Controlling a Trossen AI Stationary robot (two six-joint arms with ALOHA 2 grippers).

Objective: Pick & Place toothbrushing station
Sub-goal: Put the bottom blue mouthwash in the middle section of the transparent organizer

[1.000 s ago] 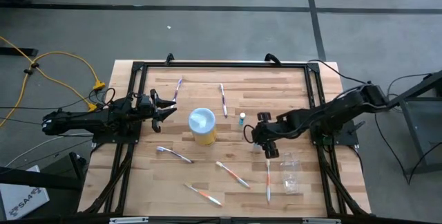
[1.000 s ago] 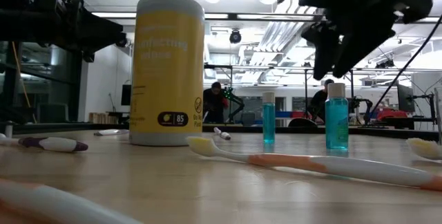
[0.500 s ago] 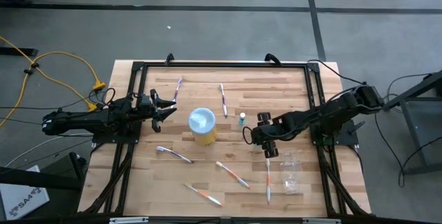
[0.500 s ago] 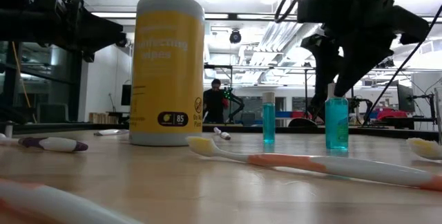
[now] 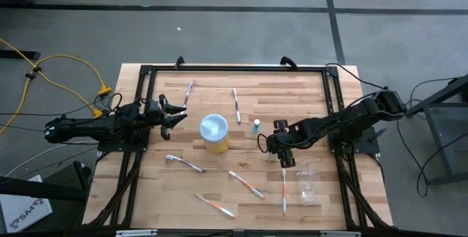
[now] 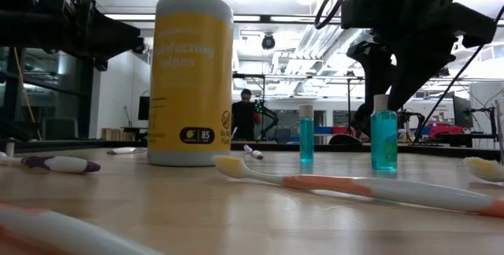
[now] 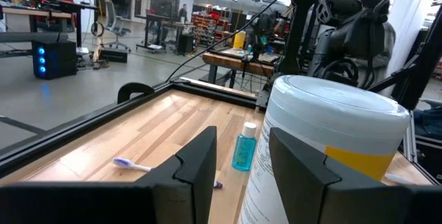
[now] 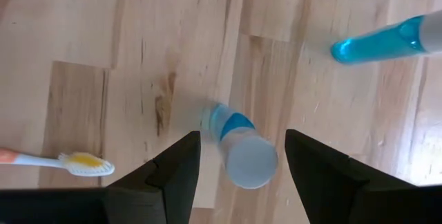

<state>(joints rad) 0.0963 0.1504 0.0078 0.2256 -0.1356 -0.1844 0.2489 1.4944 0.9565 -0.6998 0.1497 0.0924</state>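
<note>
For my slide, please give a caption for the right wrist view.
Open right pincer poised directly above a small teal bottle standing on the wooden table, toothbrush nearby.

On the table [image 5: 307, 83], the wipes canister [image 5: 214, 133] stands left of two small bottles [image 5: 257, 126], toothbrushes [image 5: 246, 183] scattered around.

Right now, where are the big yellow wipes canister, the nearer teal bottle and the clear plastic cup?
Yellow wipes canister [image 6: 194, 82]: low view, label.
Nearer teal bottle [image 6: 383, 139]: low view, body.
Clear plastic cup [image 5: 307, 181]: high view, side wall.
</note>
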